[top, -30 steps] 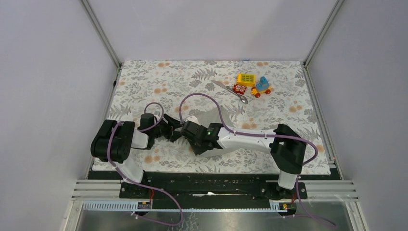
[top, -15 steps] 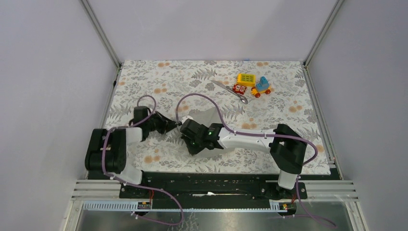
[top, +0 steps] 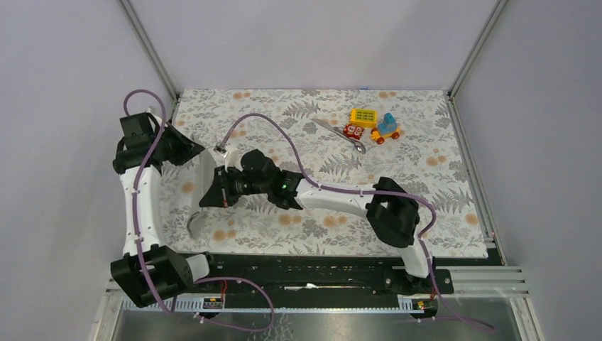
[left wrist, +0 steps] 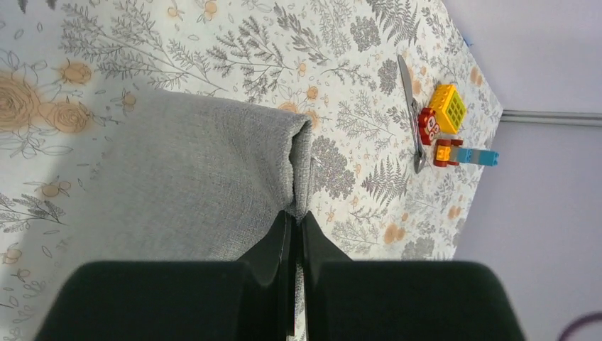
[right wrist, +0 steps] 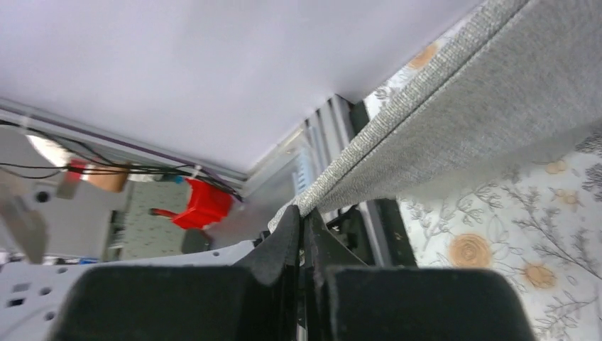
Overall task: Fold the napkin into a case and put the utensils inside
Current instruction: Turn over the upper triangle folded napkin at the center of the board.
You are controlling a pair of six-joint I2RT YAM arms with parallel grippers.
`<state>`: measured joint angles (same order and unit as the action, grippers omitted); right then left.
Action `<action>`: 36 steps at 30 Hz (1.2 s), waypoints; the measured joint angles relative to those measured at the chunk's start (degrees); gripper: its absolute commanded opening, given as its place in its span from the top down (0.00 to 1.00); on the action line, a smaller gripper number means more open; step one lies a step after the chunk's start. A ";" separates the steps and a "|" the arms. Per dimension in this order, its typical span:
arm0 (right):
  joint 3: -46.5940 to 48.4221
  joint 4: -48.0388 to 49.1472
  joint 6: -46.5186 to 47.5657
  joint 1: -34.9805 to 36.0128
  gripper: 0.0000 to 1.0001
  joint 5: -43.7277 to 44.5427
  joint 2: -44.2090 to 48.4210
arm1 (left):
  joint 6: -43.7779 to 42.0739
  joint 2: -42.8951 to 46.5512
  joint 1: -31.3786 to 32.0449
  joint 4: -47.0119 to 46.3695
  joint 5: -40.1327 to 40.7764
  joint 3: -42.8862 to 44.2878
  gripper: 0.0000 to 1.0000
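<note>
The grey napkin (left wrist: 184, 177) hangs stretched above the floral tablecloth between both grippers. My left gripper (left wrist: 297, 214) is shut on one of its corners; in the top view it (top: 197, 150) is high at the left edge. My right gripper (right wrist: 304, 214) is shut on another corner of the napkin (right wrist: 497, 99) and sits nearer the table's front (top: 208, 198). The silver utensils (top: 342, 136) lie together toward the back, just right of the middle, spoon bowl (left wrist: 419, 163) toward the front, well away from both grippers.
Colourful toy blocks sit right beside the utensils: a yellow one (top: 363, 116), a red one (top: 351, 130) and a blue wheeled one (top: 387, 126). The metal frame post (top: 149, 50) stands close behind the left arm. The tablecloth (top: 426, 177) covers the table.
The left gripper closed on the napkin and swung up to the far left. The right gripper moved left with its corner, and the napkin came up off the table.
</note>
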<state>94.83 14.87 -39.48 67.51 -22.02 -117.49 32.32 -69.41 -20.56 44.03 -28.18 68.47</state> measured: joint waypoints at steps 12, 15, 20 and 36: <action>-34.36 37.55 -22.58 -12.24 1.00 -11.87 -1.64 | 1.84 -23.43 28.37 -7.04 19.58 1.86 1.00; -43.39 43.19 -25.33 -15.04 1.00 -13.60 -1.77 | 2.84 -30.91 33.97 -9.86 21.42 1.77 1.00; -54.45 49.68 -26.88 -18.47 0.95 -14.23 -1.64 | 3.39 -38.80 40.83 -11.02 22.14 4.72 0.90; -65.99 25.18 -13.44 -24.30 0.49 -16.57 17.49 | 0.28 -29.99 43.56 -18.32 14.36 6.25 0.33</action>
<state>28.84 40.05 -52.93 43.20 -38.59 -100.01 32.60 -99.39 23.00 25.71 -13.82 74.72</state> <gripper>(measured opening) 0.523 0.692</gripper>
